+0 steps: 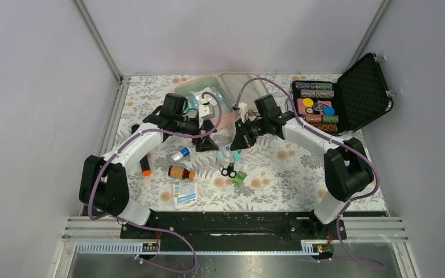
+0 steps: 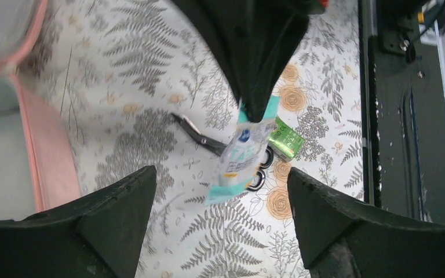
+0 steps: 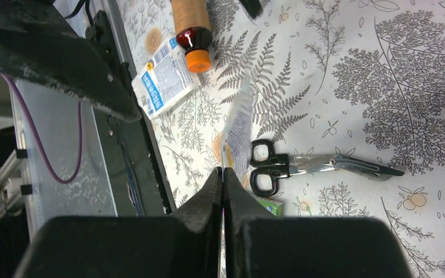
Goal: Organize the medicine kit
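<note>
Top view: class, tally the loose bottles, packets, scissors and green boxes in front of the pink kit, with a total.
Bottles: 2, brown bottle, blue-capped vial
Packets: 2, white packet, teal packet
Scissors: 1
Green box: 1
Total: 6

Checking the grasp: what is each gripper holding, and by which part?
Right gripper pinches the teal packet by one end; left gripper holds nothing.

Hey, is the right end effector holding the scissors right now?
No, the right end effector is shut on a thin sachet, while the scissors lie on the table.
</note>
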{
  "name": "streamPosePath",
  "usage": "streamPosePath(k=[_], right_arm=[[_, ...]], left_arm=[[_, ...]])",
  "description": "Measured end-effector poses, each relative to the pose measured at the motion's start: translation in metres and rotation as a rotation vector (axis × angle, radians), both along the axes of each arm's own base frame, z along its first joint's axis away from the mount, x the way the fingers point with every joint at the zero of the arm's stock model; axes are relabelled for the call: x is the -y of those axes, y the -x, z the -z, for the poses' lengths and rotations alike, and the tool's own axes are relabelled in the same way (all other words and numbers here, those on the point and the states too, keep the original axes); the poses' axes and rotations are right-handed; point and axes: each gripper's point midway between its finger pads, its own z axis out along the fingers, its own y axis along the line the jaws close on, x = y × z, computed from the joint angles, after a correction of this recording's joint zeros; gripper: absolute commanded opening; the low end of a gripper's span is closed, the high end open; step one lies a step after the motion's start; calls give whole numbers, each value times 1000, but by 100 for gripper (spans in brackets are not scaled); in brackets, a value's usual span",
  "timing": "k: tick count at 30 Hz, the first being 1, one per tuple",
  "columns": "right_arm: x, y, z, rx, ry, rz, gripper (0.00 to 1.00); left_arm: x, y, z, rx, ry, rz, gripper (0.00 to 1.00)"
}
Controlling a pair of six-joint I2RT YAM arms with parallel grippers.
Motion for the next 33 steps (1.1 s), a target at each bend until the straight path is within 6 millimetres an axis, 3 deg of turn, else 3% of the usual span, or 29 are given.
streamPosePath(k=[5, 13, 19, 24, 26, 29, 33], right_arm=[[5, 11, -8, 65, 12, -70, 0], [8, 23, -27, 131, -17, -138, 0], [8, 28, -30, 126, -27, -163, 0], [8, 26, -33, 136, -29, -163, 0], [8, 28, -32, 130, -26, -165, 1], [9, 28, -31, 124, -16, -159, 28], [10, 23, -33, 127, 9, -134, 50]], left_arm=[[19, 15, -10, 135, -32, 180, 80], [37, 51, 19, 186, -101, 375, 74], [38, 54, 29, 205, -113, 403, 43], [41, 57, 34, 221, -117, 420, 12], [43, 55, 34, 232, -116, 417, 8], [43, 53, 37, 231, -118, 403, 8], [39, 49, 46, 172, -138, 339, 10]])
